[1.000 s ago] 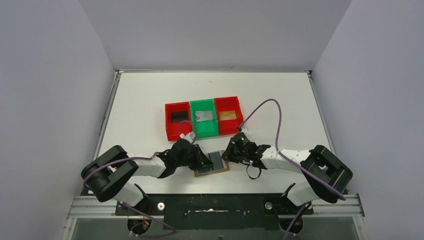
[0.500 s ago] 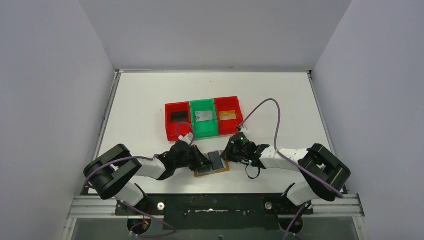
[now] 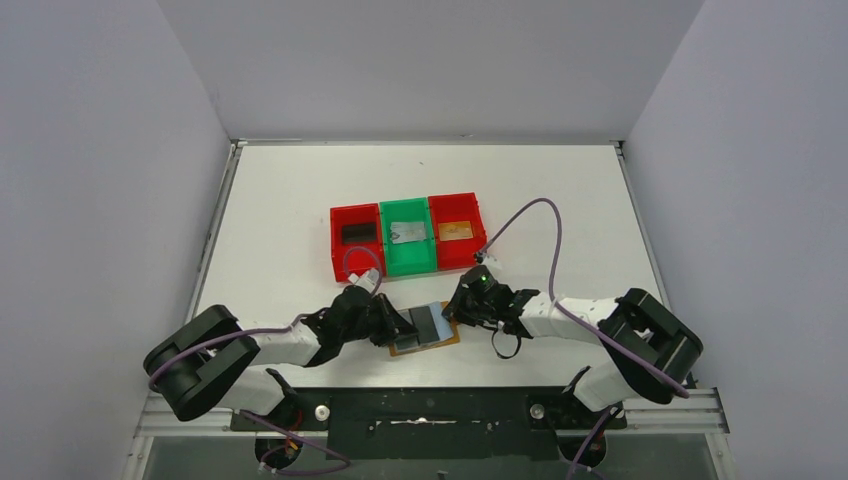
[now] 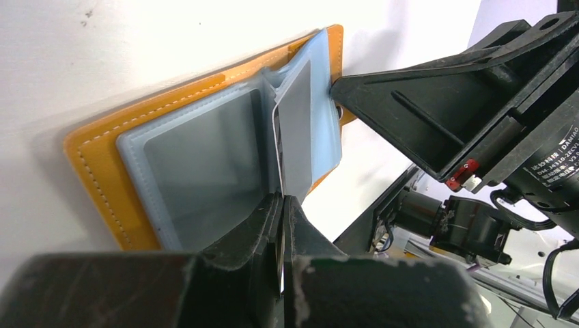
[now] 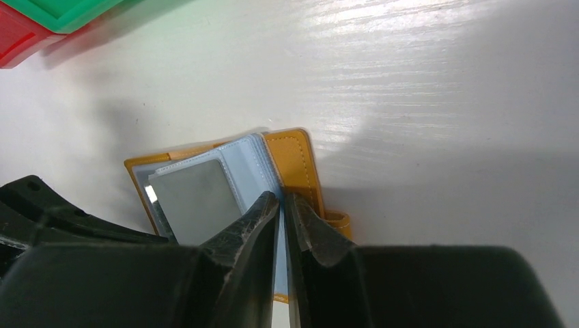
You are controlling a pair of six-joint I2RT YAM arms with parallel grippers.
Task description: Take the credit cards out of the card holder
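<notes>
Lying open on the white table [image 3: 300, 190], the tan card holder [image 3: 440, 335] sits near the front edge, between the two arms, with its pale blue sleeves facing up. A grey card [image 4: 293, 130] rises tilted out of the sleeves near the fold, and its lower edge runs down into the left tool [image 4: 281, 201]. That tool's fingers are pressed together, pinching the card. The right tool [image 5: 281, 199] comes in from the right side; its fingers are nearly together, pinching the edge of a blue sleeve at the holder's right half. The snap tab shows just right of that tool in the right wrist view.

Farther back on the table, three bins stand touching in a row. The left red bin [image 3: 358, 266] holds a black card [image 3: 357, 233]. The green bin [image 3: 410, 263] in the middle holds a silver card [image 3: 407, 233]. The right red bin [image 3: 458, 256] holds an orange-brown card [image 3: 455, 230]. The bins are apart from the holder, with bare table between them.
</notes>
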